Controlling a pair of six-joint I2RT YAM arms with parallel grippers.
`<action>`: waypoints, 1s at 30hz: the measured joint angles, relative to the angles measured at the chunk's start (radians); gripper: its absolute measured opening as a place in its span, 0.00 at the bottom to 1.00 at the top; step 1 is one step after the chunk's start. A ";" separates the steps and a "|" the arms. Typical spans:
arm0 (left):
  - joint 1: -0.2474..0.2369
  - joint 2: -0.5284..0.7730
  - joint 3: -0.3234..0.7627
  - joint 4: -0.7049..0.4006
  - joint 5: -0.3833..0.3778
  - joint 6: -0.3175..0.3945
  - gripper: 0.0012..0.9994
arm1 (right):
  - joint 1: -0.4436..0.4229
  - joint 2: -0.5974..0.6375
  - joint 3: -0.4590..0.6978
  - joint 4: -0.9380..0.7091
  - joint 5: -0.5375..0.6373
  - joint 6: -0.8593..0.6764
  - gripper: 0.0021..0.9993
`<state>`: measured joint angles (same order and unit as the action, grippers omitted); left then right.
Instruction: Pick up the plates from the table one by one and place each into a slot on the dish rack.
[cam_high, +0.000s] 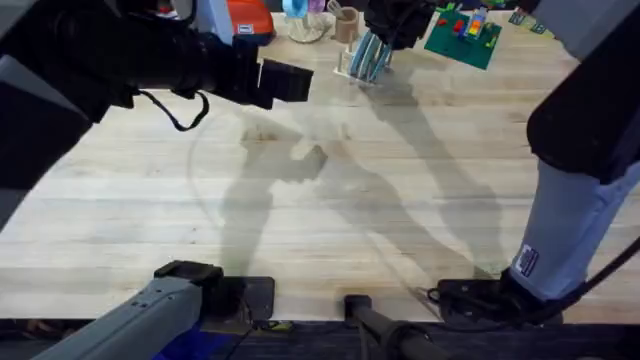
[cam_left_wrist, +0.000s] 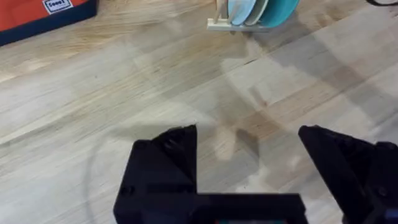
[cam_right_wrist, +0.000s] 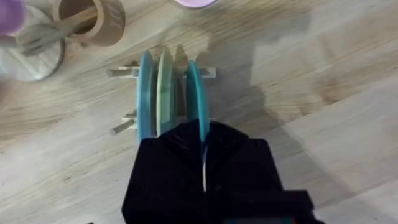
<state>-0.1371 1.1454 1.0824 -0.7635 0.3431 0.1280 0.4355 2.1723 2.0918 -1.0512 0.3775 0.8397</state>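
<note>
The right arm's black two-finger gripper (cam_right_wrist: 204, 146) pinches the rim of a bright turquoise-blue round plastic plate (cam_right_wrist: 194, 93), standing on edge in the small pale wooden dowel dish rack (cam_right_wrist: 124, 127) beside two others. The left gripper (cam_left_wrist: 249, 149) hovers spread and empty above the light butcher-block table (cam_high: 330, 220). Released askew, the plate could tip against its neighbours or nudge the light rack. The right wrist view shows the grip; overhead, the arm hides it.
</note>
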 joint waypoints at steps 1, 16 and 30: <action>0.000 0.000 0.000 0.000 0.000 0.000 1.00 | 0.000 0.000 0.000 0.000 0.000 -0.003 0.03; 0.000 0.000 0.000 0.000 0.000 0.000 1.00 | -0.004 0.000 0.000 0.016 0.000 -0.010 0.03; 0.000 0.000 0.000 0.000 0.000 0.000 1.00 | -0.010 0.000 0.000 0.027 0.000 -0.011 0.03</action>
<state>-0.1371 1.1451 1.0824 -0.7635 0.3431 0.1280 0.4252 2.1723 2.0918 -1.0241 0.3779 0.8291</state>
